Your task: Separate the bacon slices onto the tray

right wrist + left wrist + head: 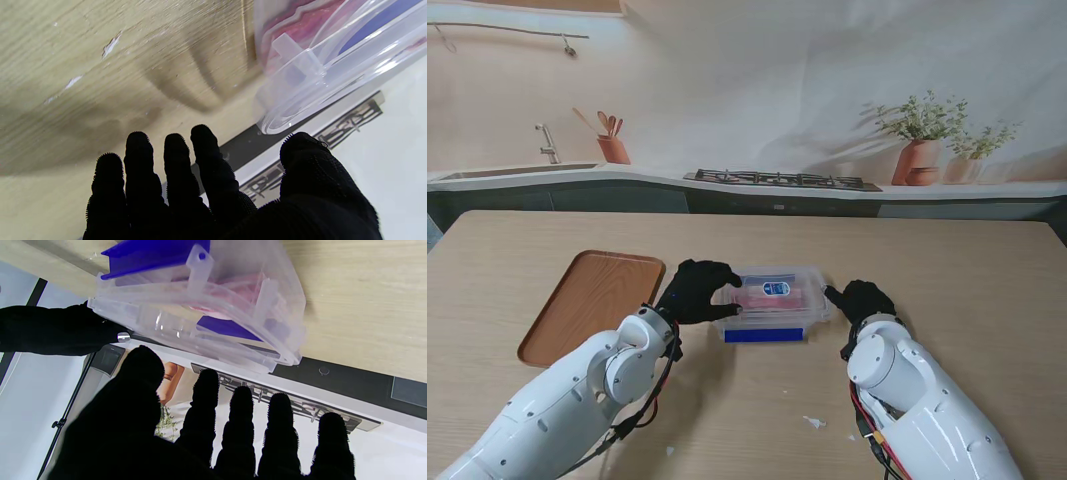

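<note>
From the stand, you have the clear box of bacon in the middle of the table, with the wooden tray bare just to its left. Your left hand lies on the box's left end; your right hand sits at its right end, seemingly touching the corner. The lid looks still on, so opening comes first.

In the left wrist view, the fingers are spread and hold nothing, the box beyond them with pink slices inside. Hook the blue clip rather than pressing the lid.

In the right wrist view, the fingers are likewise apart and empty, the thumb close to the box corner. Brace there, I'd judge, so the box cannot slide.
</note>
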You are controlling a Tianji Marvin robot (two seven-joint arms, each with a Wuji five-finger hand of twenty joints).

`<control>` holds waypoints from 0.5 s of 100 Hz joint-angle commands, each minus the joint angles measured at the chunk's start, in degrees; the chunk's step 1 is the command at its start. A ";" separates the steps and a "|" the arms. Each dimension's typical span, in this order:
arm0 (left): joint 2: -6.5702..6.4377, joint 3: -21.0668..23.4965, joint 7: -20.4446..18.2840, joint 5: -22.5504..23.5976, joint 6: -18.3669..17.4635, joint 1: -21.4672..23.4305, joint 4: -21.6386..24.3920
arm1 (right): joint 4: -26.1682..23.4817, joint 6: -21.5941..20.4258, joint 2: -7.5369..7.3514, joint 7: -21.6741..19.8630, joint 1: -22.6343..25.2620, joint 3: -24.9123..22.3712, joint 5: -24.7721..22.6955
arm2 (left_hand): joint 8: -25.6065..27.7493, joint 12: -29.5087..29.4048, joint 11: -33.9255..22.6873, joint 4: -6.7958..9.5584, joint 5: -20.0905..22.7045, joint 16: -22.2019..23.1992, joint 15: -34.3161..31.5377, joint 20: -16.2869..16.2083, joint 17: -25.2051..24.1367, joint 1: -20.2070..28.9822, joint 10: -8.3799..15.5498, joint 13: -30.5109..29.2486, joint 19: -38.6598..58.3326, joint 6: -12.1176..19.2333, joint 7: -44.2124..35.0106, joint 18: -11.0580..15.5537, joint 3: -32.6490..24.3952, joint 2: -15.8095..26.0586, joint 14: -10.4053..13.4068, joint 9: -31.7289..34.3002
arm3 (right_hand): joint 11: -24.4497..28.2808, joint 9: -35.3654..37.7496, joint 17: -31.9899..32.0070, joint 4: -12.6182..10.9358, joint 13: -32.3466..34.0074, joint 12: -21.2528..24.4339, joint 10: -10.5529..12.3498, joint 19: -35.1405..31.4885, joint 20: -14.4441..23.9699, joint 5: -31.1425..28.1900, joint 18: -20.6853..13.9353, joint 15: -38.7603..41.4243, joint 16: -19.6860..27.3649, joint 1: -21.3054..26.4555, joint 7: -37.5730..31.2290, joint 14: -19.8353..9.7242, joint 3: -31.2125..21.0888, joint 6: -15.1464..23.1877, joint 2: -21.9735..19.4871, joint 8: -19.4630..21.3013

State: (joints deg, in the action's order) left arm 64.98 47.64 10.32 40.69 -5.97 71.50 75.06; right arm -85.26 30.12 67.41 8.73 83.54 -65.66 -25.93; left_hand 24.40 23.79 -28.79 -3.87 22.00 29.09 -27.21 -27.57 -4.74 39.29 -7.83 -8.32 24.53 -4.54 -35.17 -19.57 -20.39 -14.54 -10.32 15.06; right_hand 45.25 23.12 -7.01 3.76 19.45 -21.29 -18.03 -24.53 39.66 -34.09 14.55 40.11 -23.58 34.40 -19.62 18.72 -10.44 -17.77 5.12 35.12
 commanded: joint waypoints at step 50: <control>0.40 -1.84 -2.34 -1.63 0.88 -0.59 -1.08 | -1.92 0.10 0.47 -5.74 -1.06 -0.62 9.63 | -1.04 -1.38 1.04 2.51 1.47 -0.70 1.32 0.63 -0.45 -0.93 2.22 0.55 0.33 0.98 1.12 0.50 -1.19 -0.01 1.08 -0.03 | 2.06 4.94 -2.05 -1.51 3.84 -1.35 -1.15 -1.21 2.20 -4.32 1.36 3.36 -1.72 4.54 -1.77 2.59 3.93 -0.51 0.77 2.12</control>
State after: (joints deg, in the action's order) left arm 65.10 45.96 9.06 39.31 -5.47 70.86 73.91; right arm -86.13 29.97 67.31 3.90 82.23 -65.89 -17.67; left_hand 23.89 22.43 -27.66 -3.87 21.99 29.05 -26.66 -27.53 -4.74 39.29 -7.09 -8.33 24.54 -4.23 -33.60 -19.57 -20.98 -14.54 -10.31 15.05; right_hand 45.61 27.26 -8.37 3.76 22.07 -21.92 -18.12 -24.58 40.05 -37.85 15.25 42.02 -24.40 36.90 -20.92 19.43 -7.45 -18.14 5.12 36.04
